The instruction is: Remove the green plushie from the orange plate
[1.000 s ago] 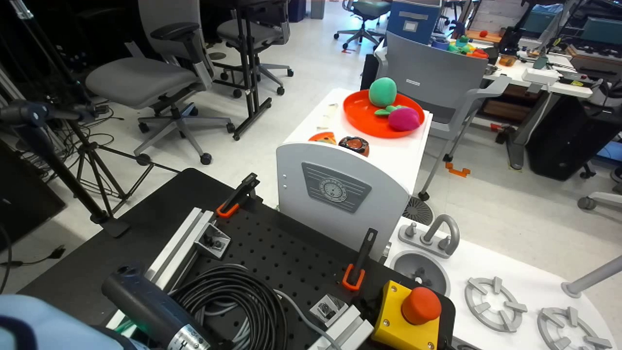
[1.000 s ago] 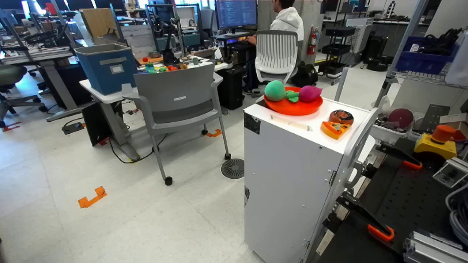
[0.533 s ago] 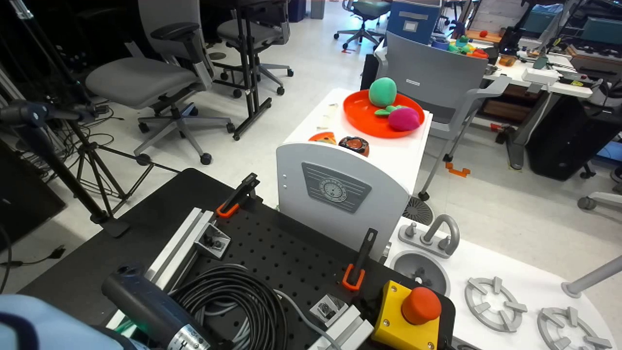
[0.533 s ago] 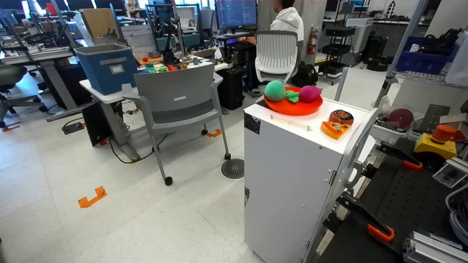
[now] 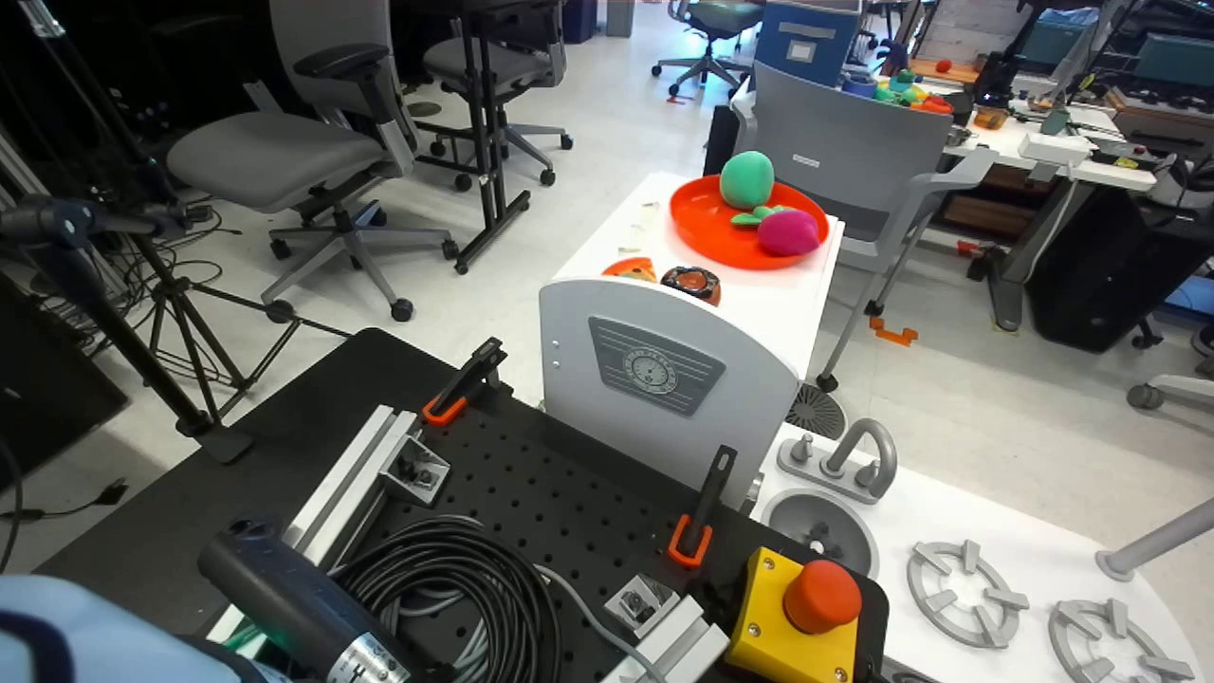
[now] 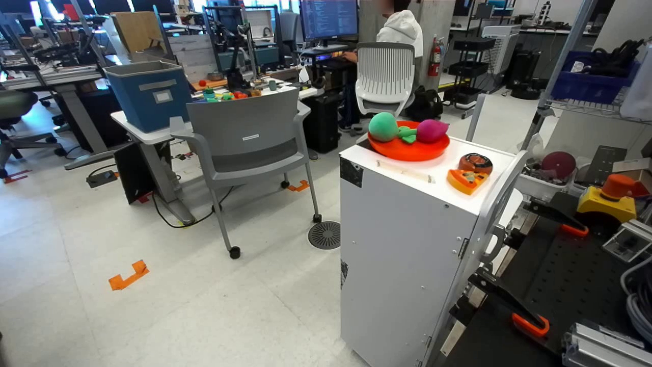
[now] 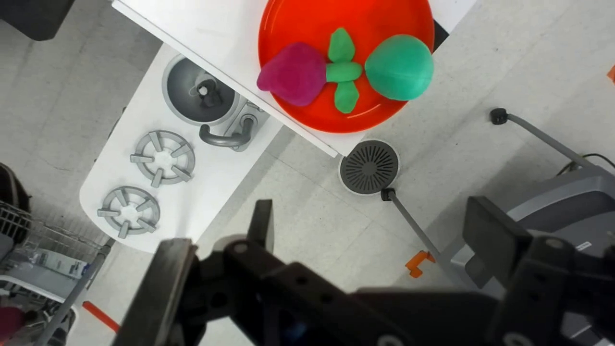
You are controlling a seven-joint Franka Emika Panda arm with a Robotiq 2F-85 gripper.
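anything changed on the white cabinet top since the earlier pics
Nothing visibly changed. In both exterior views, the round green plushie and the magenta plushie with green leaves still rest on the round orange-red plate, ungrasped; the orange pizza-slice toy lies where it did.

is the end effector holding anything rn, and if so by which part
Nothing is held: in the wrist view the end effector stands open and empty, and the green plushie sits on the orange plate.

Shows a blocky black linkage [image 7: 307, 283] on the end effector [image 7: 377, 223], round grey screw heads [image 7: 555, 242], and flat, dark grey pads [image 7: 492, 238].
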